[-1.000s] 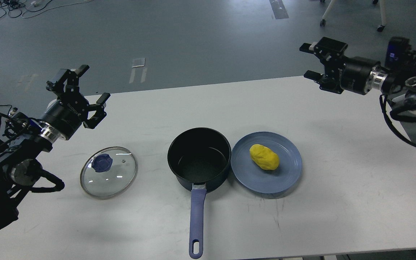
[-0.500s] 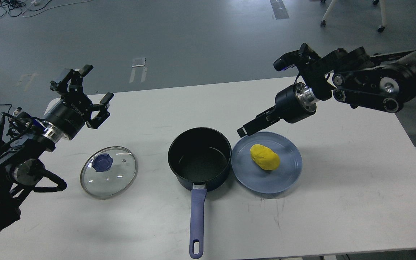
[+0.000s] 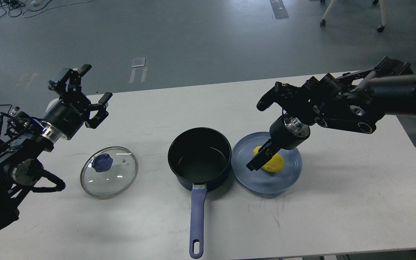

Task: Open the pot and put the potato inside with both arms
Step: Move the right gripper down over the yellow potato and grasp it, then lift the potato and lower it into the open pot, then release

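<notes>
At the far left, the left gripper [image 3: 82,94] hangs above the table [image 3: 356,187] with its 2 fingers spread wide and nothing between them; it sits up and back from the work, which I judge keeps it clear of the pot and out of the other arm's way. Just below and to its right lies the glass lid [image 3: 108,172], flat on the table with its blue knob [image 3: 102,162] facing up (so the opening part of the task looks done). The lid rests well apart from the pot, leaving the mouth free.

In the middle stands the pot [image 3: 199,159], dark inside and empty, its blue handle [image 3: 196,224] pointing toward the near edge. Its rim touches or nearly touches the blue plate [image 3: 291,173] on its right, a placement that makes the carry from plate to pot short.

The yellow potato [image 3: 276,164] is on that plate, not yet in the pot. The right gripper [image 3: 262,159] reaches down onto it from above and to the right, its dark fingers [image 3: 256,163] lying across the potato's left side. Seen nearly edge-on, the 2 fingers merge into 1 dark bar, so I cannot tell whether they are parted around the potato or closed on it. The steep downward angle suits a grasp from above, which I take as the step in hand.
</notes>
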`<state>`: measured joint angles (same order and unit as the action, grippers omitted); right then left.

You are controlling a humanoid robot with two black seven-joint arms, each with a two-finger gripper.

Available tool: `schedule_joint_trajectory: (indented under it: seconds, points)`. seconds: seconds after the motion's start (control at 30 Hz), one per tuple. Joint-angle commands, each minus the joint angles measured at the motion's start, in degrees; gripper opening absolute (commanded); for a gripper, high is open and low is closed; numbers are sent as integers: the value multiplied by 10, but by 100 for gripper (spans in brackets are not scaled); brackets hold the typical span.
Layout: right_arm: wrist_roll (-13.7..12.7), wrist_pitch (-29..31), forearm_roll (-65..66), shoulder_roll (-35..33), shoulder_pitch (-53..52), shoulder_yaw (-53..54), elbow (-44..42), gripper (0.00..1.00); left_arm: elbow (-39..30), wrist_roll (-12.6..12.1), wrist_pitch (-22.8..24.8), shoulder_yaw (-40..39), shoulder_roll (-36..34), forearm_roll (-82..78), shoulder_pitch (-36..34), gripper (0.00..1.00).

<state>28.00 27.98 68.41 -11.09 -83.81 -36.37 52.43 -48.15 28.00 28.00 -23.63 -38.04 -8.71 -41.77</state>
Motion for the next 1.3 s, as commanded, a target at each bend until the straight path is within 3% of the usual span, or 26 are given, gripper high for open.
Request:
schedule_joint_trajectory:
  seconds: [0.0, 0.83, 0.93, 1.0, 1.2, 1.27]
  points:
    - [0, 0, 6, 1, 1, -4, -3, 100, 0, 0, 0, 0, 0, 0, 0, 98]
    - [0, 0, 23, 19, 24, -25, -35, 98, 1, 0, 0, -2, -1, 1, 0, 98]
    - [0, 0, 23, 21, 25, -26, -35, 83, 0, 0, 0, -2, -1, 2, 0, 98]
    - [0, 0, 23, 21, 27, -39, -33, 57, 0, 0, 0, -2, -1, 2, 0, 98]
    - [0, 0, 25, 16, 20, -45, -30, 34, 0, 0, 0, -3, -2, 2, 0, 98]
    - [0, 0, 25, 10, 11, -43, -27, 31, 0, 0, 0, -3, -3, 2, 0, 98]
